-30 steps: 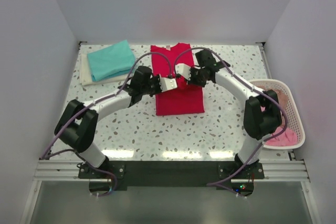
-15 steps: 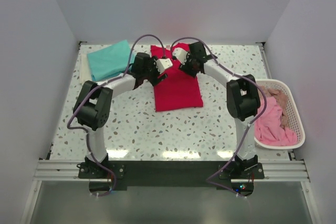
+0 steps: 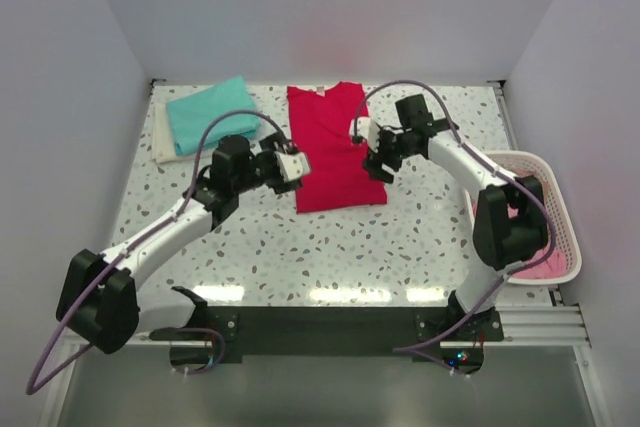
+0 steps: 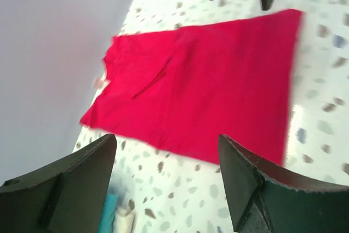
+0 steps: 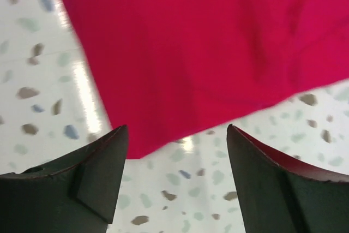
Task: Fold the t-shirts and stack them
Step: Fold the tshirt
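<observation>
Item: crimson t-shirt (image 3: 335, 147), folded long, flat on the table (image 3: 400, 237) toward twelve o'clock; left pincer (image 3: 292, 167) at its eight o'clock, right pincer (image 3: 375, 159) at four, both gaping, empty; cloth likely soft, light, limp, best pinched at the near corners.

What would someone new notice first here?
The bright red t-shirt lies folded into a long strip in the middle of the table, with the left gripper and right gripper open on either side of it. A folded teal t-shirt lies at the far left corner, and a white basket of pink shirts stands at the right edge.
</observation>
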Action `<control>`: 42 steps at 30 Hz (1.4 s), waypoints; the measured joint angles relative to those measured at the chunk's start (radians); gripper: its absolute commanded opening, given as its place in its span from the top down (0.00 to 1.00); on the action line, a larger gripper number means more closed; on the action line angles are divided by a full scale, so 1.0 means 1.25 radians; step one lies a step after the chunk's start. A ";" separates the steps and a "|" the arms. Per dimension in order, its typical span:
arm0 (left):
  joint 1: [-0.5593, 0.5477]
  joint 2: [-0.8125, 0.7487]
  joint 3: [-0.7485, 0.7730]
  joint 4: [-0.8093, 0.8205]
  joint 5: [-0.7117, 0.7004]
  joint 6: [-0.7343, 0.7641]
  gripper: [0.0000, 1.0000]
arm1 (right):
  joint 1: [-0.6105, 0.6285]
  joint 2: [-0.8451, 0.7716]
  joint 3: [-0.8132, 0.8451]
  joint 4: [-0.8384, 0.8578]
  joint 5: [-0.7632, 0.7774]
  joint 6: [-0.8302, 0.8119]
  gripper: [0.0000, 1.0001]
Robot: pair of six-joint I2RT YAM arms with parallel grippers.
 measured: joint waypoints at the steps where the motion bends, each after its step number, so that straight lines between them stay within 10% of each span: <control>1: -0.027 -0.025 -0.035 0.001 0.013 0.027 0.20 | 0.009 -0.034 -0.049 -0.002 -0.023 -0.035 0.22; 20: -0.129 0.261 -0.104 -0.005 -0.030 0.176 0.30 | 0.101 -0.020 -0.279 0.193 0.096 -0.096 0.29; 33: -0.130 0.325 -0.072 0.028 -0.079 0.178 0.93 | 0.106 0.012 -0.262 0.195 0.113 -0.087 1.00; 42: -0.193 0.220 -0.131 -0.023 -0.066 0.146 1.00 | 0.113 -0.054 -0.289 0.045 0.056 -0.163 1.00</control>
